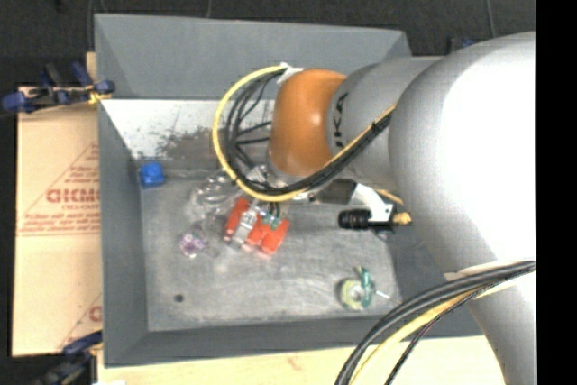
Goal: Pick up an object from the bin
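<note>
1. Pincer (262, 214) sits low near the middle of the bin (126, 221), tucked under the arm's orange wrist cover (302, 132) and the loop of cables (236, 135). Most of the pincer is hidden, so I cannot tell how wide it stands or whether it has hold of anything.
2. Directly under it, on the bin floor near the middle, lies an orange-red and white thing (256, 232). It looks like two or three orange-red pieces with pale parts between them. From above it seems to meet the tip of the pincer, but real contact cannot be made out.
3. Just beside that, toward the upper left of the view, lie some clear plastic pieces (209, 192), partly under the cable loop.
4. A small clear thing with a violet tint (191, 244) lies near, to the left of the orange-red pieces and apart from them.
5. On the right, close against the arm, is a black-and-white piece (368, 215) with a yellow end. I cannot tell whether it lies loose or belongs to the robot.
6. A blue block (151, 173) rests by the left wall, well apart from the pincer.
7. A round greenish thing (359, 291) lies alone toward the near right corner, also well apart.
8. The arm (451, 167) comes in from the right and covers the bin's right side.
</note>
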Available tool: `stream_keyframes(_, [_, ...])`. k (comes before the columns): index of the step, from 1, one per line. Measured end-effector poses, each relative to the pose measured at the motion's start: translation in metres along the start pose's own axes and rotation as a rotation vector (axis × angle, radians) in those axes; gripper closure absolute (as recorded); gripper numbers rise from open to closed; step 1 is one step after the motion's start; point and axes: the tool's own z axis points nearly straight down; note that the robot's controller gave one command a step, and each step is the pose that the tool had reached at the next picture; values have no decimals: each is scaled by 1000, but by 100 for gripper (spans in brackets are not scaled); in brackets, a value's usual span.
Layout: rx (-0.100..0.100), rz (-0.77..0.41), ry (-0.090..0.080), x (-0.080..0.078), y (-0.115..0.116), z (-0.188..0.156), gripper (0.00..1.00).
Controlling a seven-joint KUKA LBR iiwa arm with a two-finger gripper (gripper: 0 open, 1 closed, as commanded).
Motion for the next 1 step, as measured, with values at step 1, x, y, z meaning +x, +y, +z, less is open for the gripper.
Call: stream_keyframes(1, [-2, 1, -3, -1, 1, -2, 100])
